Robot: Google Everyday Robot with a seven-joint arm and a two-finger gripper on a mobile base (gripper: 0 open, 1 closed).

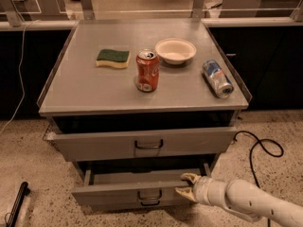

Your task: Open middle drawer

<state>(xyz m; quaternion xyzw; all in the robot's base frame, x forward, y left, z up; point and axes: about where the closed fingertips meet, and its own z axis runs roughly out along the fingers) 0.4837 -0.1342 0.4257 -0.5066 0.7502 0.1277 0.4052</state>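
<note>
A grey bench (pixel 94 89) sits above the middle drawer (pixel 113 194), which looks heavy and stiff; we should pull its handle (pixel 150 197). Our tool (pixel 185 185), grip unclear, is at its right end.

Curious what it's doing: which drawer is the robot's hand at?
The middle drawer, the lower one, pulled out farther than the drawer above; the gripper is at its front's right end.

The arm (pixel 258 206) behind the gripper (pixel 185 185), seen at the right front corner of the middle drawer (pixel 113 194), is cut off by the lower right edges; the drawer's tray is largely hidden beneath the upper drawer (pixel 94 146), and the lying can (pixel 218 78) bears lettering too small to be read
</note>
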